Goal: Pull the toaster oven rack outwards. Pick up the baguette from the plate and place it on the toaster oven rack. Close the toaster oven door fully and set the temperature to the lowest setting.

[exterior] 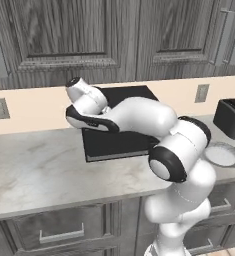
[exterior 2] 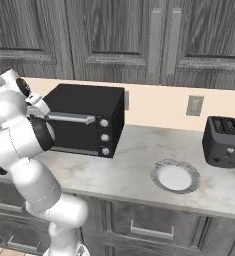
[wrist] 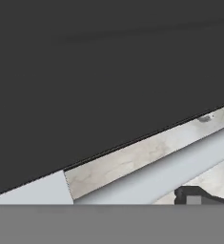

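Observation:
The black toaster oven (exterior 2: pixel 86 120) stands on the counter with its door (exterior 2: pixel 74 134) up against the front. The silver bar handle (exterior 2: pixel 71 118) runs along the door's top edge. My gripper (exterior 2: pixel 42 110) is at the left end of that handle, close to the door, and open with nothing in it. In the hand view the black door (wrist: pixel 99 76) is very near, the handle (wrist: pixel 170 167) crosses below it, and one dark fingertip (wrist: pixel 194 195) sits beside the bar. The round white plate (exterior 2: pixel 175 177) lies bare to the oven's right. The rack and the baguette are hidden.
Three knobs (exterior 2: pixel 105 137) sit in a column on the oven's right side. A small black slot toaster (exterior 2: pixel 223 141) stands at the far right by the wall. Dark wooden cabinets hang above, and drawers run under the marble counter (exterior 2: pixel 134 160).

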